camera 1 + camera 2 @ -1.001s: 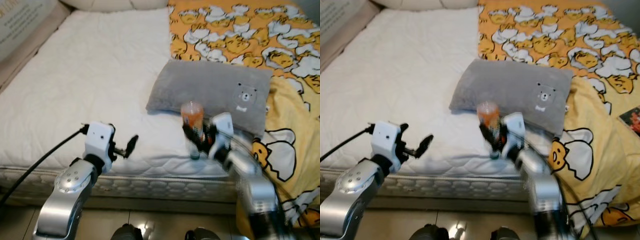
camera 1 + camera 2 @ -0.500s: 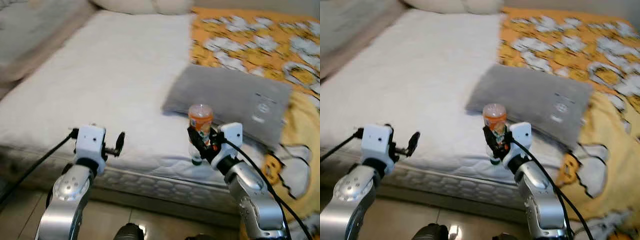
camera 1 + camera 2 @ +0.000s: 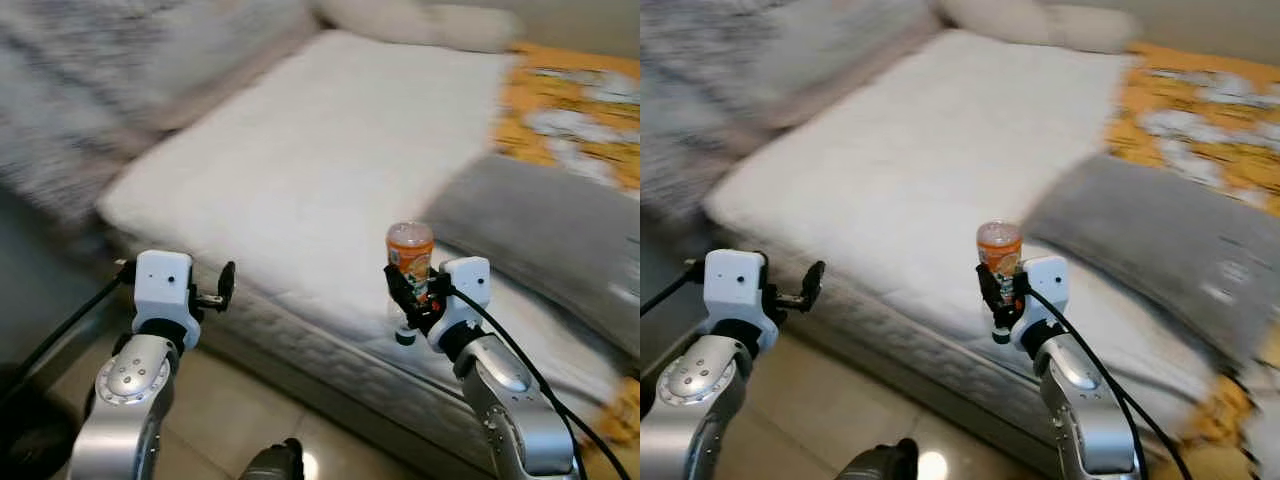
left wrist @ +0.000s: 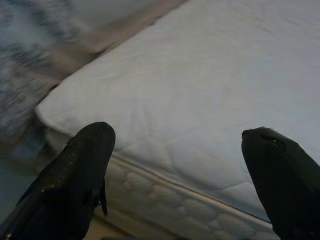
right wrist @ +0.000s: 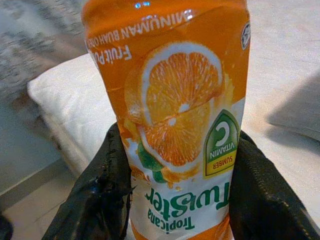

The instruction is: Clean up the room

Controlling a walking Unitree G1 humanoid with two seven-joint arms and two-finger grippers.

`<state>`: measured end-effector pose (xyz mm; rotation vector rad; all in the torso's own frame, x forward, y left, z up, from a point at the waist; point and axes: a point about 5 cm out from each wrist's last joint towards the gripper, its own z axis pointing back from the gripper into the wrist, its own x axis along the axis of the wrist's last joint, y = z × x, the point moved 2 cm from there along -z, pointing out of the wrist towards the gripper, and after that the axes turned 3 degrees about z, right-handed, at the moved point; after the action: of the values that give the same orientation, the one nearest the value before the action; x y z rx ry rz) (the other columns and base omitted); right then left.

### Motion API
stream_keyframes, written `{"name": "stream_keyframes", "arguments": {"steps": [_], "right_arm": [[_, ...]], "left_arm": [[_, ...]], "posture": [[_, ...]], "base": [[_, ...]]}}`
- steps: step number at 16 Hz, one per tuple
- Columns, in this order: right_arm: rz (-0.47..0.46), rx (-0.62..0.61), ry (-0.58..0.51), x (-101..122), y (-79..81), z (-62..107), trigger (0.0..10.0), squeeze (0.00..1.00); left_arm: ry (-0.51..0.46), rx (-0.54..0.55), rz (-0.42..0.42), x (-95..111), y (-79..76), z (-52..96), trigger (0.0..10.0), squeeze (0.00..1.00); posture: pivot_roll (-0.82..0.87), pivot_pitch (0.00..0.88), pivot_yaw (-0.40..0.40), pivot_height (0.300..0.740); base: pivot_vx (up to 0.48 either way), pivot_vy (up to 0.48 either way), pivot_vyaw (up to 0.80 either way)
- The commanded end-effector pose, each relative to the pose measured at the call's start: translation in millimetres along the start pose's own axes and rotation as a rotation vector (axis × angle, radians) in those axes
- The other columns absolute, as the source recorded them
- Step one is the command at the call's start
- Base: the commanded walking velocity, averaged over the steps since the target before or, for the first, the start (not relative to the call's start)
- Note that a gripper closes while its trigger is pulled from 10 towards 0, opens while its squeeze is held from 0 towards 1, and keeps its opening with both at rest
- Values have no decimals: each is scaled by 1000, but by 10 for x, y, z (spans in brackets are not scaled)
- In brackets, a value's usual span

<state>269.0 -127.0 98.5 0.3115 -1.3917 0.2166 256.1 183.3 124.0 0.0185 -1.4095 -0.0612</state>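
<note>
An orange juice bottle (image 3: pixel 409 262) with an orange-slice label (image 5: pixel 175 120) hangs upside down, cap at the bottom, in my right gripper (image 3: pixel 405 290), which is shut on it above the bed's near edge. Black fingers (image 5: pixel 100 195) press both sides of the bottle. My left gripper (image 3: pixel 226 282) is held out low in front of the mattress corner, its fingers (image 4: pixel 75 175) spread wide and open with nothing between them.
A white quilted mattress (image 3: pixel 330 170) fills the middle. A grey pillow (image 3: pixel 540 235) lies to the right, with an orange patterned blanket (image 3: pixel 570 90) behind it. Cream pillows (image 3: pixel 420 20) sit at the head. Tiled floor (image 3: pixel 220 400) runs below the bed.
The camera has swung left, so the bed and pillow have shifted right in view. The bottle stays held in my right gripper. The left arm has moved and turned at about the same height.
</note>
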Motion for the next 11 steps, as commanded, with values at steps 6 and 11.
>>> {"name": "stream_keyframes", "arguments": {"steps": [6,11], "right_arm": [[5,5,-17,90,86,-58,10000,0],[-16,-19,23,-32,94,8,10000,0]], "left_arm": [[0,-15,-82,-32,-10,-20,10000,0],[-15,-33,-46,-33,-55,30,10000,0]], "posture": [[-58,38,37,740],[-57,37,25,740]], "base": [[0,0,800],[48,0,800]]}}
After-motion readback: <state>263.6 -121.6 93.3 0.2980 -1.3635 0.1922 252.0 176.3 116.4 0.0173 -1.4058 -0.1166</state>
